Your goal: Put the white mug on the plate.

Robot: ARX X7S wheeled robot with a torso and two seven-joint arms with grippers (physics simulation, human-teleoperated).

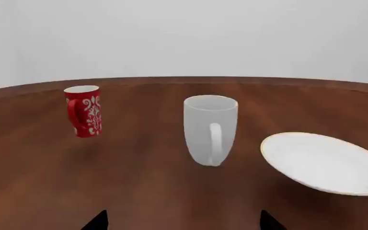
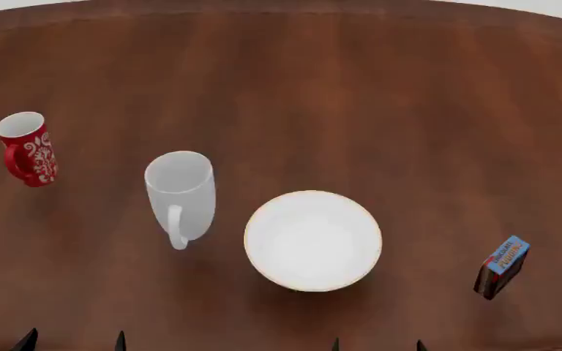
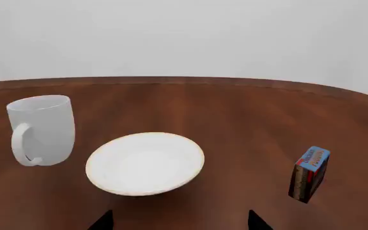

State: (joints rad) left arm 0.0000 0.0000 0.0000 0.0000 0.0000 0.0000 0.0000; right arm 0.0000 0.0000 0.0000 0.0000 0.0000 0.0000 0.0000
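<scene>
The white mug (image 2: 181, 193) is seen standing upright on the brown wooden table (image 2: 359, 95), left of the table's middle, with its loop handle turned toward the near edge. The plate (image 2: 312, 240) (white, with a thin tan rim) lies just beside the mug on its right, apart from it, nearer the near edge. A smaller red mug with a white pattern (image 2: 27, 149) is set near the left edge, well apart from the white mug. A small box with a blue top (image 2: 502, 266) is placed toward the near right corner.

Only the dark fingertips of the left gripper (image 2: 74, 341) and the right gripper (image 2: 377, 344) are shown at the near edge; each pair is spread apart, with nothing held between the tips.
</scene>
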